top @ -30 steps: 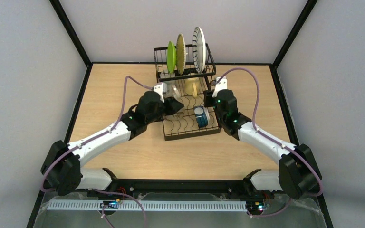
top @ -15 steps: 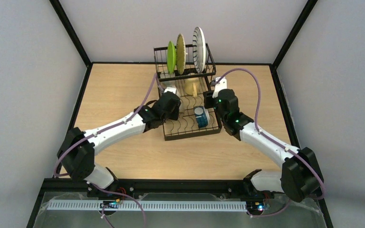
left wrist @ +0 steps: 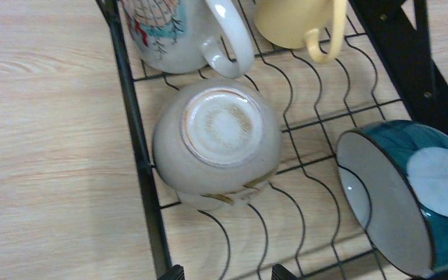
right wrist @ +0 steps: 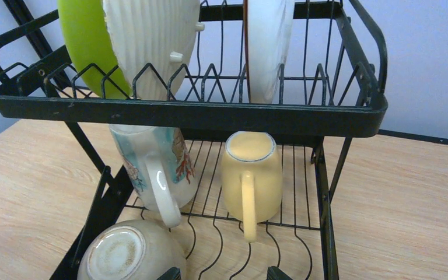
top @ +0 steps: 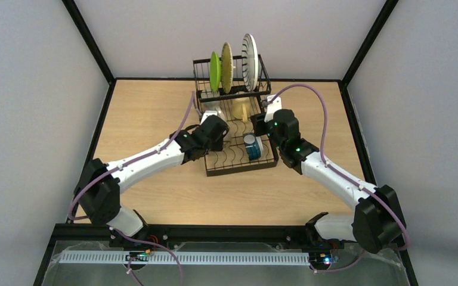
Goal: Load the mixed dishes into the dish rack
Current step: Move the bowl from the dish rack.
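The black dish rack (top: 238, 161) stands at the table's back middle. Its raised tier holds the green plate (top: 214, 71), the woven bamboo plate (top: 226, 67) and the blue-striped white plate (top: 250, 61) on edge. On the lower tray (left wrist: 129, 116) a beige bowl (left wrist: 219, 140) lies upside down and the blue-patterned bowl (left wrist: 408, 192) rests on its side. The pale yellow mug (right wrist: 251, 175) and a patterned mug (right wrist: 151, 163) lie under the upper tier (right wrist: 186, 111). My left gripper (left wrist: 228, 273) is open and empty just above the beige bowl. My right gripper (right wrist: 224, 274) is open and empty above the tray. No clear tumbler shows.
Bare wooden table (top: 149, 113) lies on both sides of the rack. Black frame posts and grey walls bound the table. The two arms reach in over the rack's left and right sides.
My left gripper has moved lower over the rack's left side. My right gripper has stayed nearly in place.
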`<control>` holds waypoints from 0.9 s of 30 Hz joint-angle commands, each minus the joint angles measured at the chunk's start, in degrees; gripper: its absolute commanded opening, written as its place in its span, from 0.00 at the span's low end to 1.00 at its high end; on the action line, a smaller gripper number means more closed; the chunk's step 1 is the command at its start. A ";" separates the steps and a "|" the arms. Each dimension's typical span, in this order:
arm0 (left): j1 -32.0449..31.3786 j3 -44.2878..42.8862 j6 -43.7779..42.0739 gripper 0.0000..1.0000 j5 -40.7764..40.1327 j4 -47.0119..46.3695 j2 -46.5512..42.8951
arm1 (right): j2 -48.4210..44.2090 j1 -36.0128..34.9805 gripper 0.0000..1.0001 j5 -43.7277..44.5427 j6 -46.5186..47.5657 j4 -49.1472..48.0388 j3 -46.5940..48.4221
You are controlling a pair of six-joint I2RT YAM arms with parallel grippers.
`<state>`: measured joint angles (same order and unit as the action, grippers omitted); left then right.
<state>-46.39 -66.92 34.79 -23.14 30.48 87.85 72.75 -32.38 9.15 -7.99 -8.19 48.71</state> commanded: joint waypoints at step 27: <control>-1.99 -4.20 7.57 0.85 -8.59 7.11 0.76 | 8.99 -8.56 0.82 -12.52 -3.48 2.21 -0.53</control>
<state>-48.58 -70.54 41.36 -28.53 35.38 89.82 80.40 -39.35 -0.93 -9.72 -6.79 48.14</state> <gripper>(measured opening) 0.850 0.821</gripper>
